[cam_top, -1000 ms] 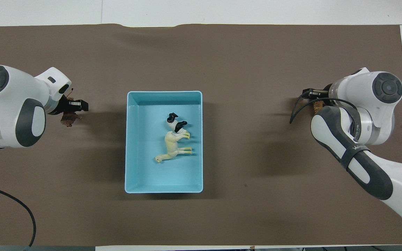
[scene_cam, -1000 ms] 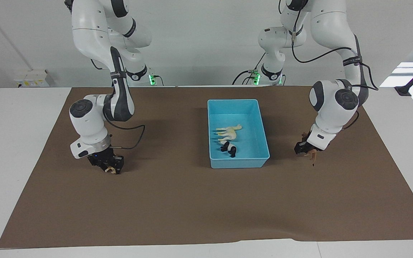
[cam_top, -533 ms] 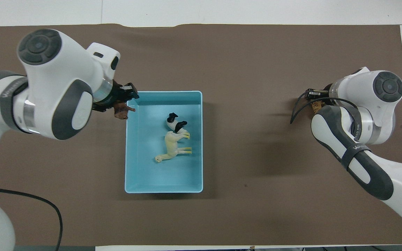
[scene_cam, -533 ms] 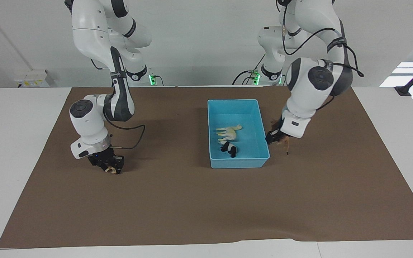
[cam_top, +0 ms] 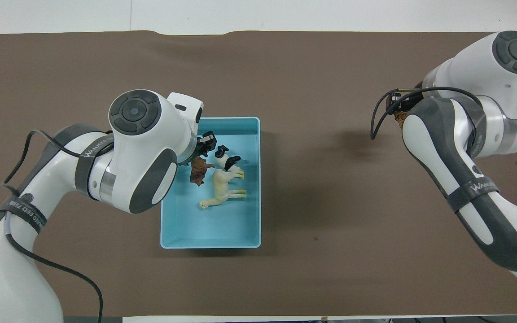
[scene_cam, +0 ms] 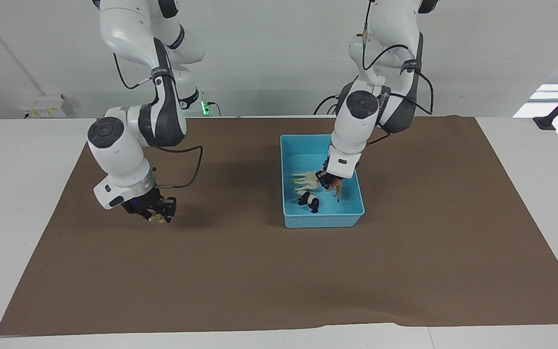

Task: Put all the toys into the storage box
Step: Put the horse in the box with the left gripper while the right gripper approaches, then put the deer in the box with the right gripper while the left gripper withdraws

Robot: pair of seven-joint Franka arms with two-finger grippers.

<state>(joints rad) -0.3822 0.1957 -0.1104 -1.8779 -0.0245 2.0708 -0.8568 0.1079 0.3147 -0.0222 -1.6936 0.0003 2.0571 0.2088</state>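
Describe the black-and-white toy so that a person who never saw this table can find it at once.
Find the light blue storage box in the middle of the brown mat. Two toys lie on its floor, touching: the panda is the one farther from the robots. It is small and black-and-white, whereas the cream animal next to it is long-necked and larger.

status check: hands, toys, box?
Left hand over storage box, letting go of brown animal. Right hand over mat, shut on tiger. Panda and cream animal in box. Nothing in the way.
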